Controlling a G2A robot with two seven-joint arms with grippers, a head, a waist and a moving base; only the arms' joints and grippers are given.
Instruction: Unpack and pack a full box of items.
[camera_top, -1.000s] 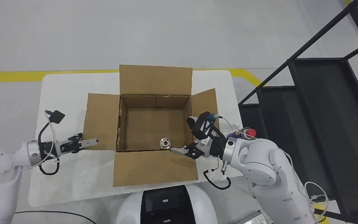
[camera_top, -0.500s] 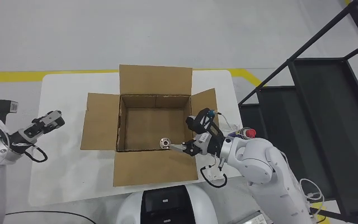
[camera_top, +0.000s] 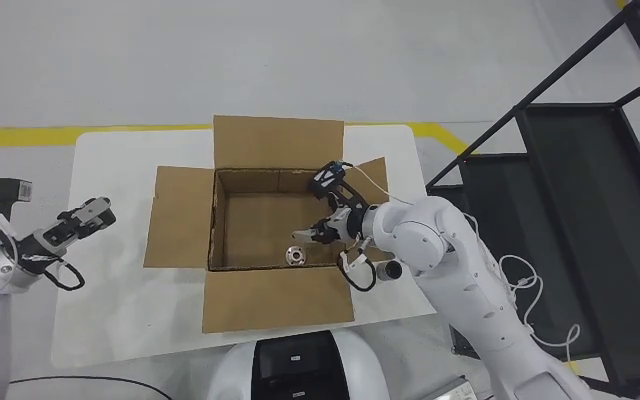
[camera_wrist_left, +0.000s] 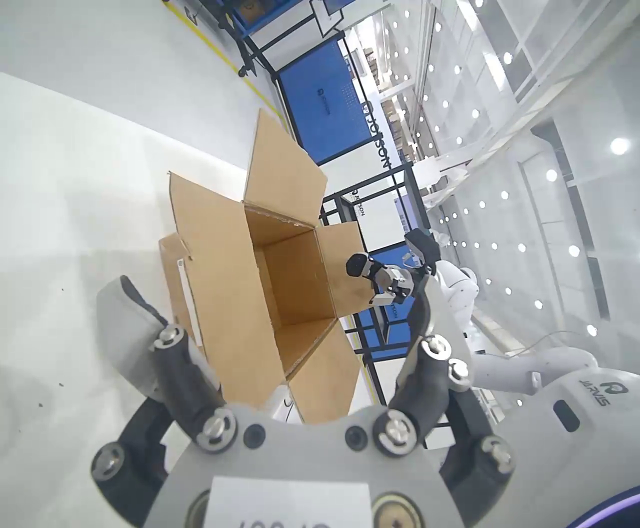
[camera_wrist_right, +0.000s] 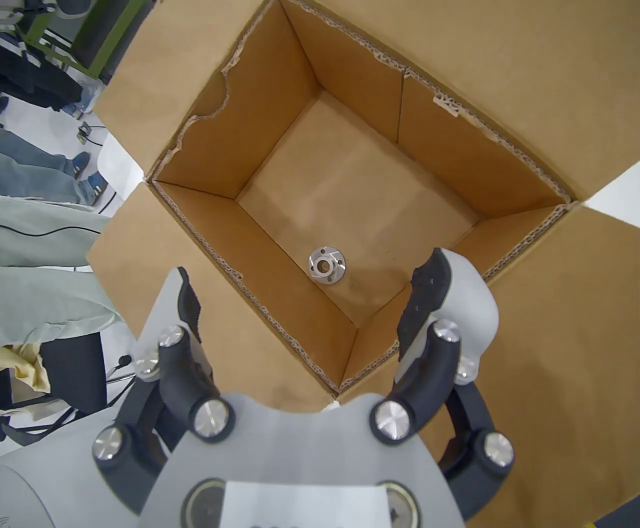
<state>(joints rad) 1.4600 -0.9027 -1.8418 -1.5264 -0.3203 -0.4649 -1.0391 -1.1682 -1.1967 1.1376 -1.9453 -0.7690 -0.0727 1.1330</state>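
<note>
Now, R gripper (camera_top: 305, 236) (camera_wrist_right: 307, 272) hangs over cardboard box (camera_top: 278, 140) (camera_wrist_right: 350, 165) mid-table, fingers spread wide, nothing held. One metal flange (camera_top: 294, 255) (camera_wrist_right: 327, 265) lies flat on box floor by near wall, beneath that gripper. L gripper (camera_top: 92, 212) (camera_wrist_left: 272, 300) sits at table (camera_top: 120, 180) left edge, well apart from box, spread wide too, empty.

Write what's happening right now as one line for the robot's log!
box: open, flaps out | metal ring: on box floor | right gripper: open, over box | left gripper: open, away from box
</note>
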